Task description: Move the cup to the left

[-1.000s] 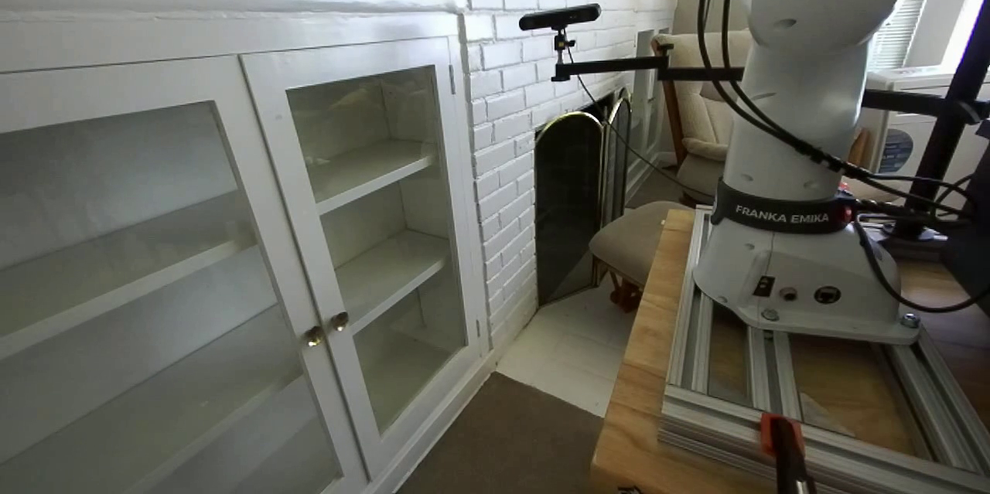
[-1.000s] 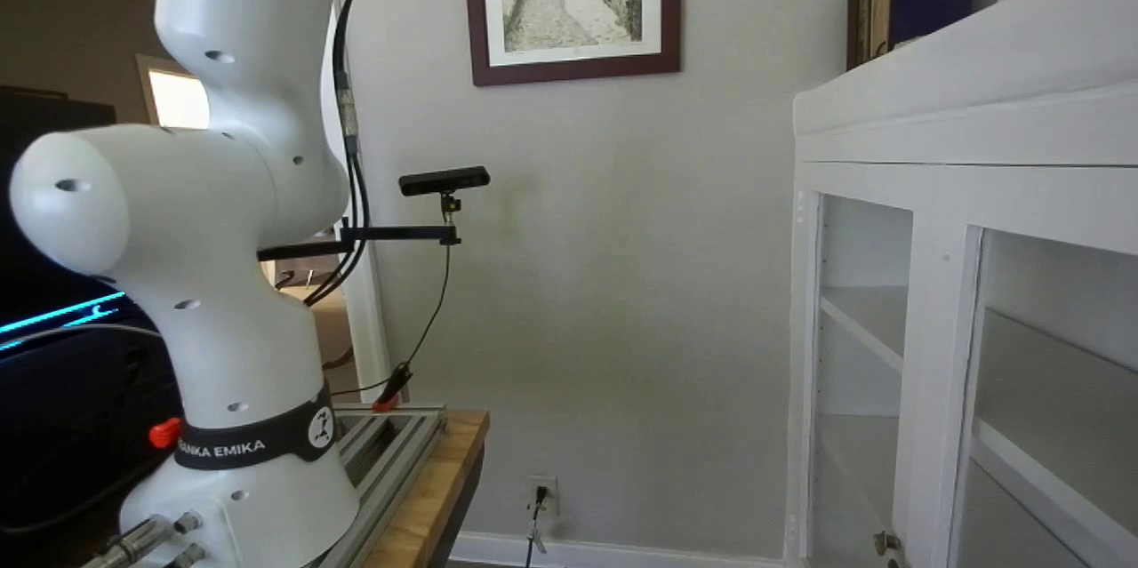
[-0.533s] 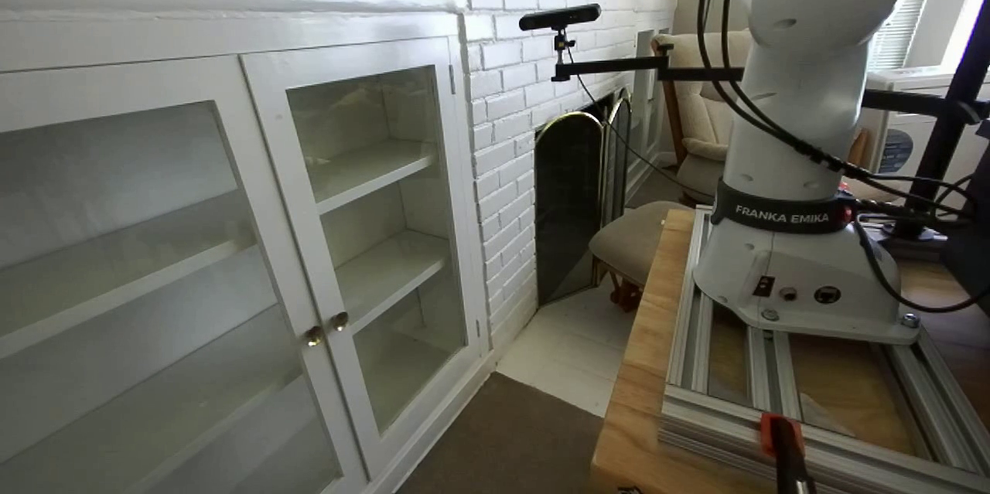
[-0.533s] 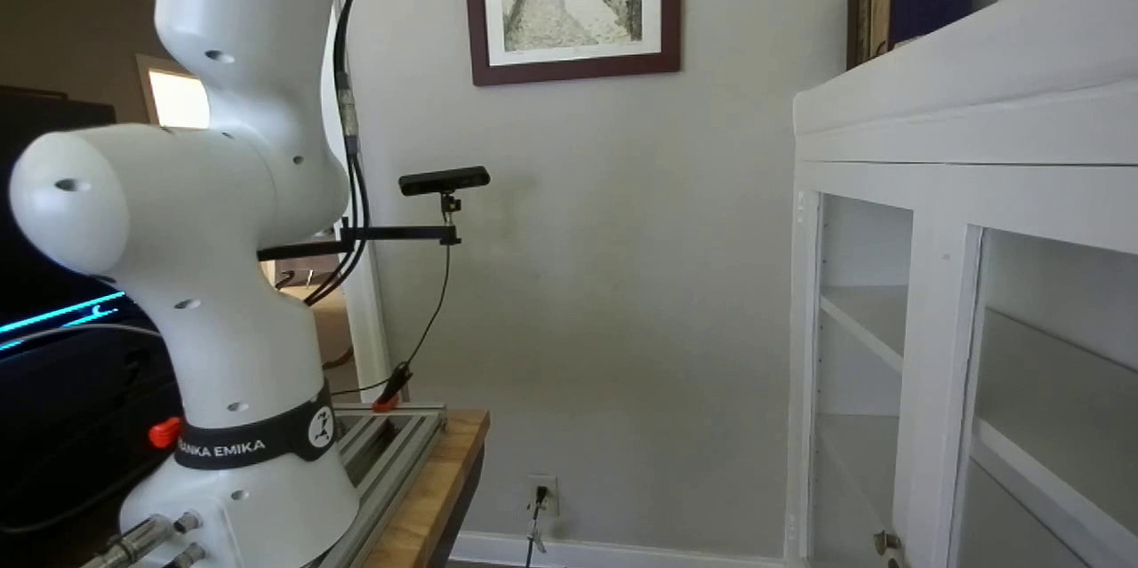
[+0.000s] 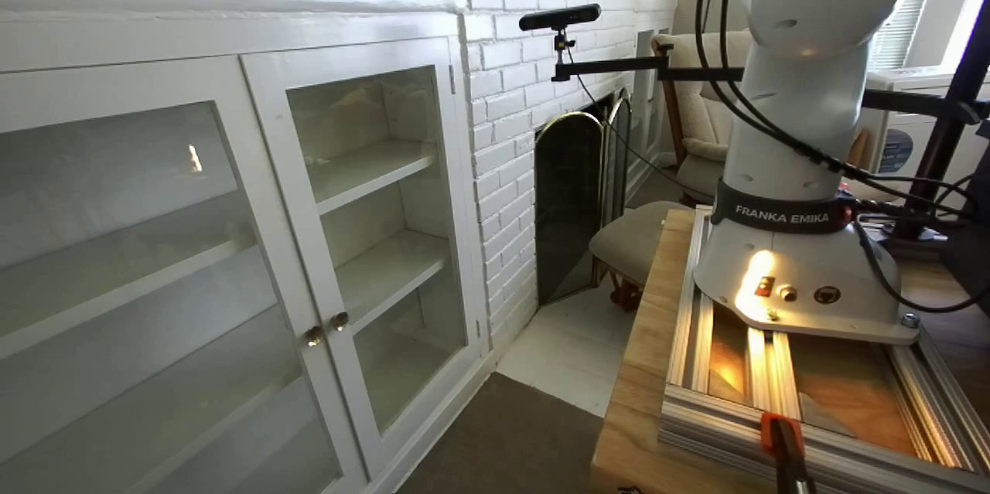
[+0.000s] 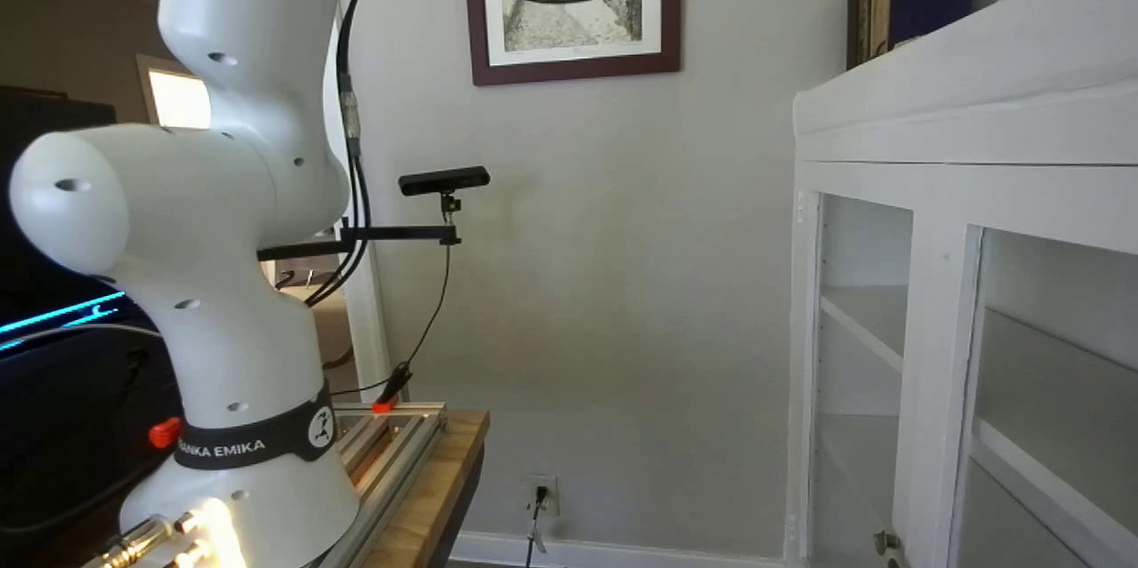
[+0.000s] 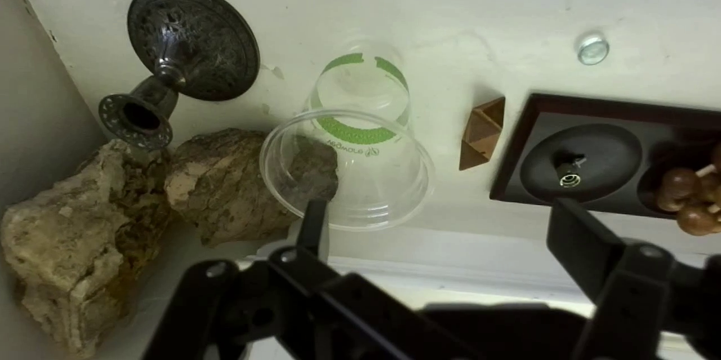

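The cup (image 7: 360, 140) is stood upright beside the nearest rock (image 7: 234, 191); contact cannot be told. The gripper (image 7: 442, 227) is held spread wide, nothing grasped, presumably so that the cup can be straddled.

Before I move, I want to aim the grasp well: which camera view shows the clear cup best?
The wrist view: the clear cup appears there nearly whole, its wide rim and green markings plain to see. Neither exterior view shows any of it; both show the arm instead.
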Motion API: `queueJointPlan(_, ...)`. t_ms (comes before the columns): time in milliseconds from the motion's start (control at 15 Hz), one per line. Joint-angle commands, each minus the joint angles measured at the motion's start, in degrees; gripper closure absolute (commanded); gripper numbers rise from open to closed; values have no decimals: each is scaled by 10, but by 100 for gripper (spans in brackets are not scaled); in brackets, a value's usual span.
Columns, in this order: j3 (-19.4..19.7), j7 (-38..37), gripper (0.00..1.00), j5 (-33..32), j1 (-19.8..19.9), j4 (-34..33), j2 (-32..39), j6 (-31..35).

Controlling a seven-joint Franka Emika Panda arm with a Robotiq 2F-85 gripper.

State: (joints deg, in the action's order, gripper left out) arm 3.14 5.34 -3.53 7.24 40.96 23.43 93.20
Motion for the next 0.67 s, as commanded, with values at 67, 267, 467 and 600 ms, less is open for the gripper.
queueJointPlan(67, 0, 18, 0, -5, 1, 32, 2, 42)
queueJointPlan(267, 0, 21, 0, -4, 1, 50, 1, 61)
queueJointPlan(467, 1, 24, 0, -5, 0, 66, -1, 72)
queueJointPlan(600, 1, 24, 0, -7, 0, 73, -3, 73)
